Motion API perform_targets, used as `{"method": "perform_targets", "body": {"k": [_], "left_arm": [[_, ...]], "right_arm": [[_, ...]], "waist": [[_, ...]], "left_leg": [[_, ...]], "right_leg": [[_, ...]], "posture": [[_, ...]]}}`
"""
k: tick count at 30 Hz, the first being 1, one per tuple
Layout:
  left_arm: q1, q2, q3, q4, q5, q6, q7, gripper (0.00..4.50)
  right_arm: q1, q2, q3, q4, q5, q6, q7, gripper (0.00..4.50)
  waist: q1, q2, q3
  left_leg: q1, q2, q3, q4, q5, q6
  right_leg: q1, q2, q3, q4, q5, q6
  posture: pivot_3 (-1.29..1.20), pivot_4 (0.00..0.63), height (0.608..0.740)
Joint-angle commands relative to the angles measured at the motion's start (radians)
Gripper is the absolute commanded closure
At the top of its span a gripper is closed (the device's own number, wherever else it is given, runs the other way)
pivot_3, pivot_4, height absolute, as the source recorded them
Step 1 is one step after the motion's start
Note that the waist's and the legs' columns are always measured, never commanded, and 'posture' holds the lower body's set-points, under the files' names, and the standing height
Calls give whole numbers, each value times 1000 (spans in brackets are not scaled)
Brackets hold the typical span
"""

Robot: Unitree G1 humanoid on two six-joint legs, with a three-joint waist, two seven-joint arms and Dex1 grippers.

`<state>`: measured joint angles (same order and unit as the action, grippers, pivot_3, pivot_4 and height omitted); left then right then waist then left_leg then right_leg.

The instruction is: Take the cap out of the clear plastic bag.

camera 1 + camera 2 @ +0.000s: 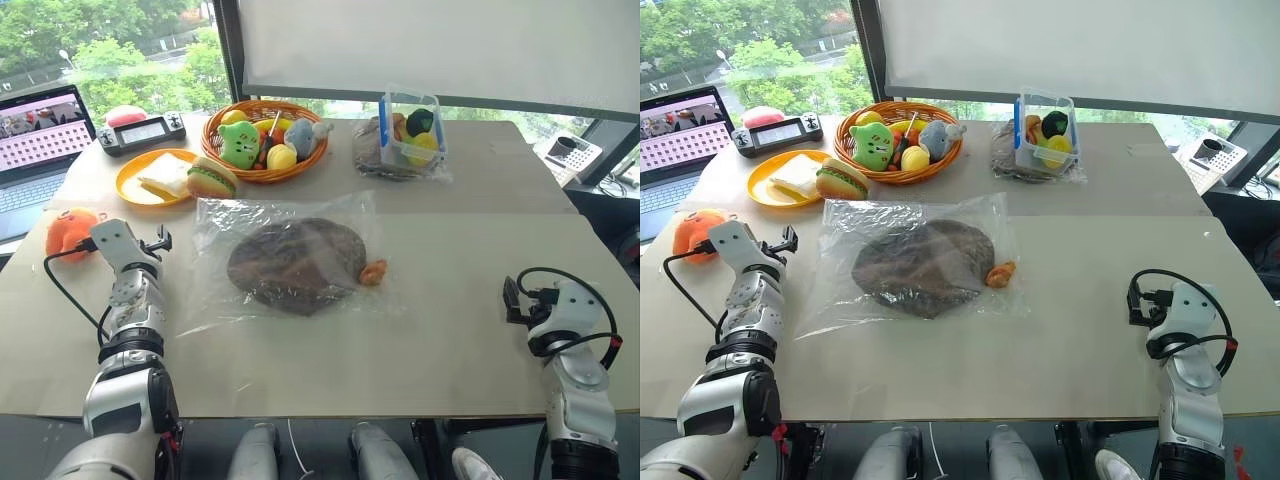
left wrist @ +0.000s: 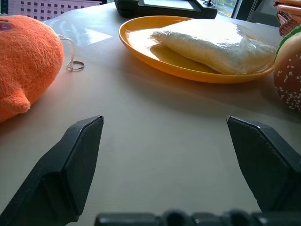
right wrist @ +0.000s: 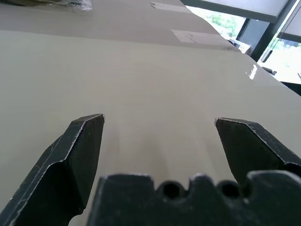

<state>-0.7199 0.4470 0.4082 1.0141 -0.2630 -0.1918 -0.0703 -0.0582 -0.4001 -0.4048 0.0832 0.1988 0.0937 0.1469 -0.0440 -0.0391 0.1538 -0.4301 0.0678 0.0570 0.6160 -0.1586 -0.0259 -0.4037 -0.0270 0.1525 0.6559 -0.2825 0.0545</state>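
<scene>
The dark brown round cap [image 1: 295, 265] lies flat inside the clear plastic bag [image 1: 215, 305] in the middle of the table. A small orange toy [image 1: 373, 272] rests at the cap's right edge. My left gripper [image 2: 164, 127] stands open just above the table, left of the bag, facing the orange plate, with nothing between its fingers [image 2: 77, 155]. My right gripper [image 3: 160, 125] is open and empty too, over bare table well to the right of the bag and nearer the front edge. Neither gripper touches the bag.
Behind the bag stand an orange basket [image 1: 262, 172] of plush toys, an orange plate [image 1: 135, 190] with a wrapped sandwich, a toy hamburger [image 1: 212, 178] and a clear tub [image 1: 412, 135] of toys. An orange plush [image 1: 70, 232], a laptop [image 1: 35, 150] and a controller [image 1: 143, 130] sit left.
</scene>
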Motion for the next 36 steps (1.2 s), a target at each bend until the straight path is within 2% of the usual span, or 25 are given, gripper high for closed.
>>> {"method": "perform_targets", "body": {"k": [1,6,9,11,13,16,18,20,26,31,36], "left_arm": [[-34,11,10,1,-16,-6,-37,0],[-78,17,6,-82,-103,82,-284,0],[-15,46,-133,-365,-142,214,-610,0],[61,111,-223,-588,-184,330,-798,0],[129,185,-270,-752,-245,465,-927,0],[231,329,-359,-967,-333,678,-1116,0],[292,397,-420,-1084,-344,719,-1210,0],[322,412,-449,-1160,-350,742,-1228,0],[399,359,-471,-1250,-339,733,-1197,0],[436,343,-473,-1264,-308,702,-1185,0],[451,332,-473,-1273,-296,694,-1172,0]], "right_arm": [[-17,-19,-25,-37,13,-37,11,18],[-33,-81,-38,-120,132,33,147,18],[-4,-184,-2,-279,316,182,369,18],[28,-283,9,-393,472,322,520,18],[48,-366,21,-462,561,409,626,18],[27,-477,93,-508,612,485,769,18],[-49,-507,175,-490,597,502,828,18],[-169,-469,252,-431,561,506,813,18],[-425,-368,515,-168,230,317,826,18],[-560,-285,582,49,135,274,859,18],[-613,-220,619,186,47,182,877,18]], "waist": [[0,0,0],[1,0,0],[-1,0,0],[-2,0,0],[-8,0,0],[-23,0,0],[-31,0,0],[-33,-1,1],[-25,-2,1],[-16,-2,1],[-9,-2,1]], "left_leg": [[0,0,0,0,0,0],[-1,0,0,0,0,0],[-2,0,-1,0,0,0],[-3,0,-2,0,0,0],[-4,0,-2,0,0,0],[-1,1,-2,0,0,0],[1,1,-3,2,0,0],[6,1,-3,2,0,0],[5,2,-5,8,1,1],[-9,1,-6,11,-1,3],[-11,1,-8,11,-1,4]], "right_leg": [[0,0,0,0,0,0],[0,0,0,0,0,0],[0,0,-1,0,0,0],[-1,0,-1,0,0,0],[-1,0,-1,-1,0,0],[1,1,-1,0,-1,-2],[2,1,-1,1,-1,-2],[7,1,-2,1,-4,0],[7,1,-4,2,-7,2],[-4,0,-5,6,-5,-4],[-6,1,-7,8,-5,-4]], "posture": [[0,150,740],[0,150,740],[0,150,740],[0,150,740],[0,150,740],[0,150,740],[0,150,740],[0,150,740],[0,150,740],[0,150,740],[0,150,740]]}}
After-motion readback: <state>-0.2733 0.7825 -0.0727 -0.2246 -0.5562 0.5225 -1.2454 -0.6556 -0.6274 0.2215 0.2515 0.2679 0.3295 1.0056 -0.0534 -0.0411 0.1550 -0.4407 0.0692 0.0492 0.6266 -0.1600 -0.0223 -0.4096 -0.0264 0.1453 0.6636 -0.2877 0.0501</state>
